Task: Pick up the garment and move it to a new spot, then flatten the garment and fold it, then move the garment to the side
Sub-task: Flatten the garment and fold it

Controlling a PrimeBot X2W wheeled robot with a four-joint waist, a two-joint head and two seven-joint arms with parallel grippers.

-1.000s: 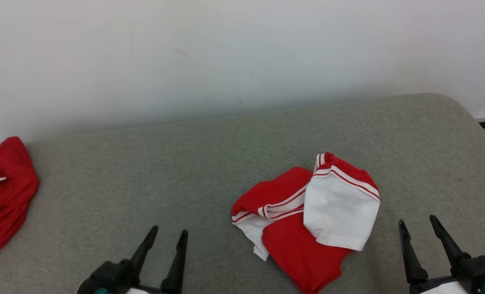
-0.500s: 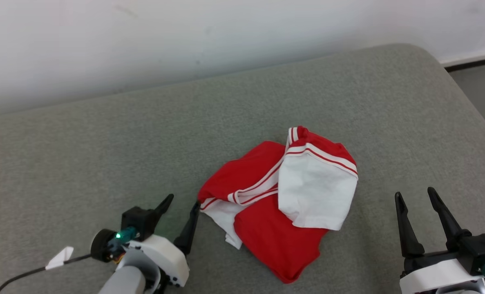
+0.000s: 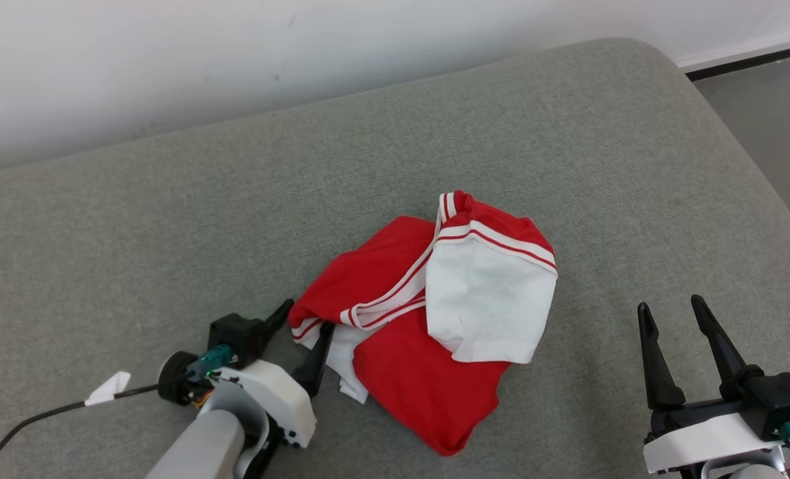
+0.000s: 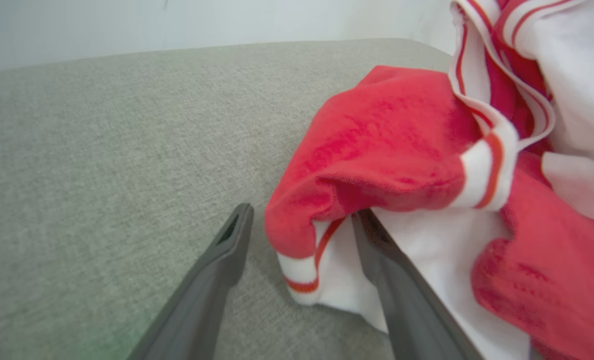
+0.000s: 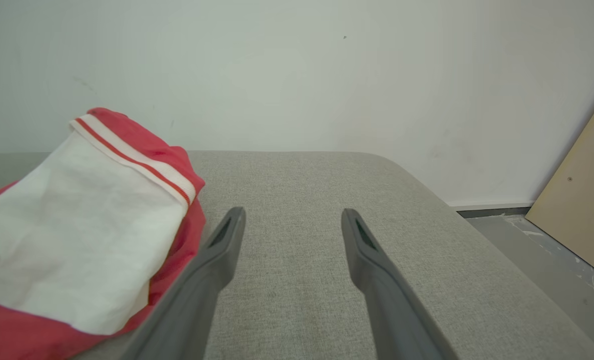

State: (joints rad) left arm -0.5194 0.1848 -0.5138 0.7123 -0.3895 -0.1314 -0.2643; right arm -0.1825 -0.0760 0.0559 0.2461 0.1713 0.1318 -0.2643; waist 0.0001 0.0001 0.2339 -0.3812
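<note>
My left gripper point(image 3: 307, 315), fingers apart, straddles the striped left corner of the crumpled red-and-white cloth garment point(image 3: 428, 332) mid-frame on the grey fabric cushion point(image 3: 168, 233); it looks light and limp, so I'd pinch that bunched hem.

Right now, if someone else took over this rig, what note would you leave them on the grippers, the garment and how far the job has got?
Left gripper: open, fingers straddling a bunched edge on the left side of the garment, not closed on it.
Right gripper: open, holding nothing, over the grey cushion to the garment's right, apart from it.
Garment: red and white, crumpled in a heap near the middle of the cushion.
Done: nothing visible; the garment is not lifted.
Left: grasp it, move it to a new spot, flatten, fold, set it aside.
</note>
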